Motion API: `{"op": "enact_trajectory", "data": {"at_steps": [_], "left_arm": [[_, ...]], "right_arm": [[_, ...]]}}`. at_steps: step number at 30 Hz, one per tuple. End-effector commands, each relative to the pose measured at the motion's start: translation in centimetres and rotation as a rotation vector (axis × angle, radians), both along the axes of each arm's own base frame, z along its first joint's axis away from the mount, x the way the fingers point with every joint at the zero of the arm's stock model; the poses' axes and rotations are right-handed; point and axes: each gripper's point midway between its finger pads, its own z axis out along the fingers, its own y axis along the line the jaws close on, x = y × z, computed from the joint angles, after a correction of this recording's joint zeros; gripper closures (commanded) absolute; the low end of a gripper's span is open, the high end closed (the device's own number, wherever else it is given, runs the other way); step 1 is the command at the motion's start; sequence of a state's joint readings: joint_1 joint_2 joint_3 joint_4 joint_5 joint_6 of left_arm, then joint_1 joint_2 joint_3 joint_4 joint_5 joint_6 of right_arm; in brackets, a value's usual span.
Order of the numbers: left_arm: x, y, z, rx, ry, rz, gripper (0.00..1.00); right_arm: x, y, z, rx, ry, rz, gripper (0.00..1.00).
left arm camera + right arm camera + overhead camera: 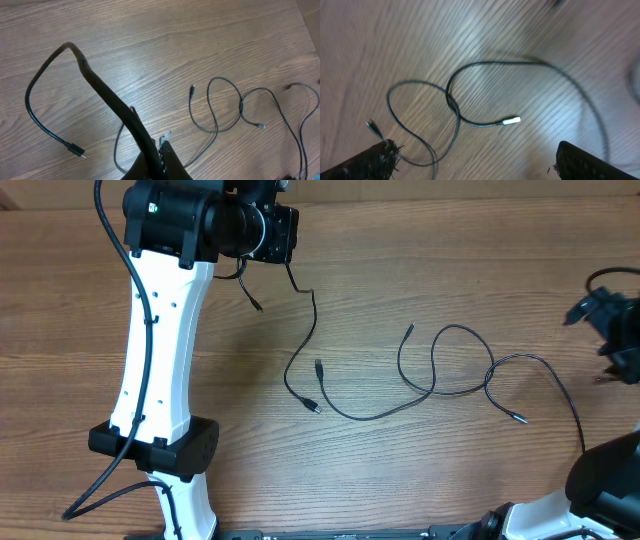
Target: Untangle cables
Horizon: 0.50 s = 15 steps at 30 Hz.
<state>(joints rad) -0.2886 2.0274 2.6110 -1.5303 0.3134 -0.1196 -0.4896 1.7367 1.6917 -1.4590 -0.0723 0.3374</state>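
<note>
We clench a cable [102, 87] in our left gripper [161, 150] at the far edge; our right gripper [475, 150] hangs released.

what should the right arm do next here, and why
Likely reach the right end effector, which is open, down to the cable just behind its silver plug and close. That free end lies loose just past the crossing with another strand, so pulling it away should separate them. The left end effector holds a different cable.
</note>
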Motion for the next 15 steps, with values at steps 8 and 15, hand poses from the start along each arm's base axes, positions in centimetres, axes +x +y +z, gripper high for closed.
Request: {"op": "enact_trajectory", "data": {"at_steps": [8, 15], "left_arm": [[-0.1, -0.3, -0.2, 0.016, -0.008, -0.022, 0.96], [-0.3, -0.2, -0.3, 0.020, 0.003, -0.023, 0.96]], "right_arm": [[2.4, 4.6, -6.5, 0.059, -0.025, 0.040, 0.00], [3.7, 5.3, -10.6, 0.065, -0.079, -0.147, 0.00]]}}
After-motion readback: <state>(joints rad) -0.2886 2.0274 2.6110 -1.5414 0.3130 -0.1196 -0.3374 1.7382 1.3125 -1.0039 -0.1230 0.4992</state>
